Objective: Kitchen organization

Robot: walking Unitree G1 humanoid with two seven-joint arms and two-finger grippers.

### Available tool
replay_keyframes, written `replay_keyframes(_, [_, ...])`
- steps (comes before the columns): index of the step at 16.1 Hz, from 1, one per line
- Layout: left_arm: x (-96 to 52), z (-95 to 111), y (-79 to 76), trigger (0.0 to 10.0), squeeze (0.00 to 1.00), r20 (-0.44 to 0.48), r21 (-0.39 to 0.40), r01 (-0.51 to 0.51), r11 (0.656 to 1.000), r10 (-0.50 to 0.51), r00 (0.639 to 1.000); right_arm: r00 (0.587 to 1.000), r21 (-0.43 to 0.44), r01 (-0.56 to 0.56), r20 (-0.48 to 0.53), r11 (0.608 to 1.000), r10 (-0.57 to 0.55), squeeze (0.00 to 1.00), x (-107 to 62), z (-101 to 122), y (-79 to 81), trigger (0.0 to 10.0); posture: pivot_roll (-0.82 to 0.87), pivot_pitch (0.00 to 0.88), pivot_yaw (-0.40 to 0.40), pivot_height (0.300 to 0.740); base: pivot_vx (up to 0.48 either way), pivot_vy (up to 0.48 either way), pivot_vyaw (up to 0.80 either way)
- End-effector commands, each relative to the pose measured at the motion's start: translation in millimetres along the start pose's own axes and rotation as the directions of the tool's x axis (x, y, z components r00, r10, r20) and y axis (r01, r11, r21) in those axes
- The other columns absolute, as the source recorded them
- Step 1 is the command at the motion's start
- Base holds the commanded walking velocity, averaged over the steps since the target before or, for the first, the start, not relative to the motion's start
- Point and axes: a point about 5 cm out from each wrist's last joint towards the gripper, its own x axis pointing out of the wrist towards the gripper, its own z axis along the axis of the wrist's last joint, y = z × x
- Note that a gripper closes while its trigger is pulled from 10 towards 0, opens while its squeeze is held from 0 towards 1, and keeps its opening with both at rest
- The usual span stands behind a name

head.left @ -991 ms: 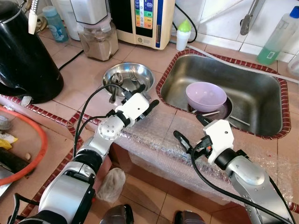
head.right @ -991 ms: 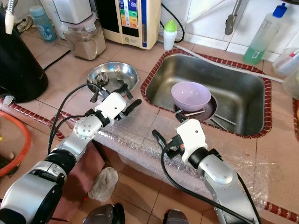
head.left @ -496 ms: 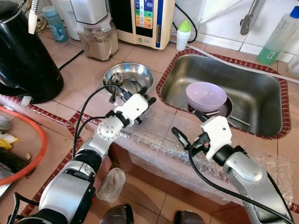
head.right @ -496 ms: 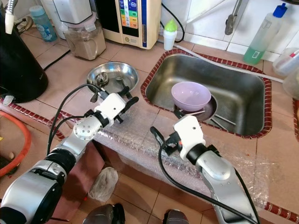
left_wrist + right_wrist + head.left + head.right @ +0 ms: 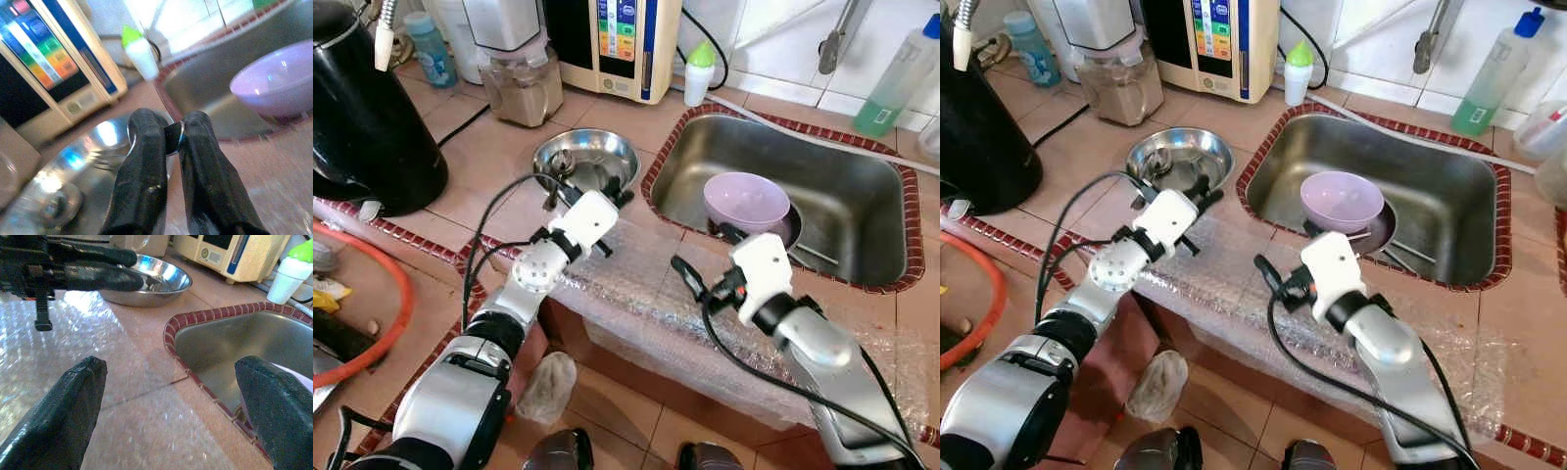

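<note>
The left gripper [image 5: 166,142], pinching a fork by its handle, should be released over the bowl [image 5: 585,157] at 11 o'clock, while the right gripper [image 5: 166,401] is held spread.

Place: home kitchen
Counter: terracotta tiles [image 5: 480,166], steel sink [image 5: 842,186] set in
Wall: white tiles, tap [image 5: 834,39]
Appliances: black kettle [image 5: 367,117], blender [image 5: 514,59]
Dishes: purple bowl [image 5: 744,204], steel bowl [image 5: 592,157]
Cleaning: green soap bottle [image 5: 899,78]

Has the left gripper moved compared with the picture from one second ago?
Yes. The left gripper has advanced toward the steel bowl; its fingers now reach the bowl's rim.
</note>
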Motion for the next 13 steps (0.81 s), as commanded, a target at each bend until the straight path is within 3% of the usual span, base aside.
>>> replay_keyframes(1, [0.3,7.9,10.5,0.0,0.0,0.05,0.004,-0.034,0.999,0.034,0.998,1.0,-0.002,0.023,0.019,1.0,-0.023,0.0,4.3,1.5,-1.6,10.0,-0.09,0.068,0.042,0.74,0.0,0.0,0.0])
replay_keyframes(9, [-13.1,41.3,38.7,0.0,0.0,0.214,0.027,-0.098,0.995,0.09,0.973,0.993,0.05,0.092,0.064,0.994,-0.095,0.0,27.8,0.0,-5.2,10.0,-0.01,0.022,0.039,0.74,0.0,0.0,0.0])
replay_keyframes(11, [-19.4,49.3,41.5,0.0,0.0,0.231,-0.012,-0.021,1.0,0.023,0.973,0.991,0.026,0.102,0.08,0.994,-0.103,0.0,32.9,-0.1,-6.5,10.0,0.0,0.016,0.039,0.74,0.0,0.0,0.0])
replay_keyframes(13, [-23.9,54.7,44.9,0.0,0.0,0.207,-0.103,0.077,0.992,-0.054,0.977,0.99,-0.086,0.109,0.095,0.99,-0.101,0.0,35.6,1.2,-15.9,10.0,0.0,0.012,0.038,0.74,0.0,0.0,0.0])
